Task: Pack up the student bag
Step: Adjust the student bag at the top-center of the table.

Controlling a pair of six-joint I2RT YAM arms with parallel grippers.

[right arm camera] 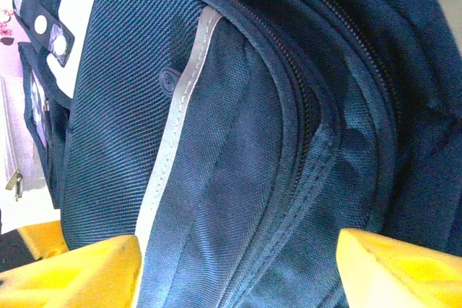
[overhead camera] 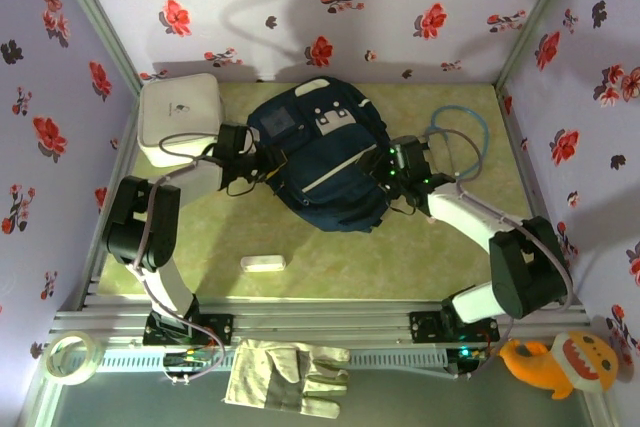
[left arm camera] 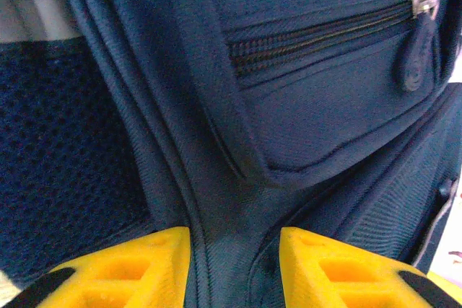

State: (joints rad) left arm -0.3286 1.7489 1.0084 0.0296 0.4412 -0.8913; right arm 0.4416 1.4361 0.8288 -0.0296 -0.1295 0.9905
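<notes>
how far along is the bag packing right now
Done: nothing visibly packed; the zip on the student bag looks closed and a small white item lies loose on the table. In hand: left gripper pinches a fold of the bag, right gripper open astride its side. Left: open, load, close it.

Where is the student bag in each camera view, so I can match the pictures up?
Top external: the student bag lies mid-table, right of the white box.
Left wrist: close up, its navy zipped pocket sits above the left gripper.
Right wrist: close up, its mesh side sits above the right gripper.
Shared landmark: the bag's pale stripe trim.
</notes>
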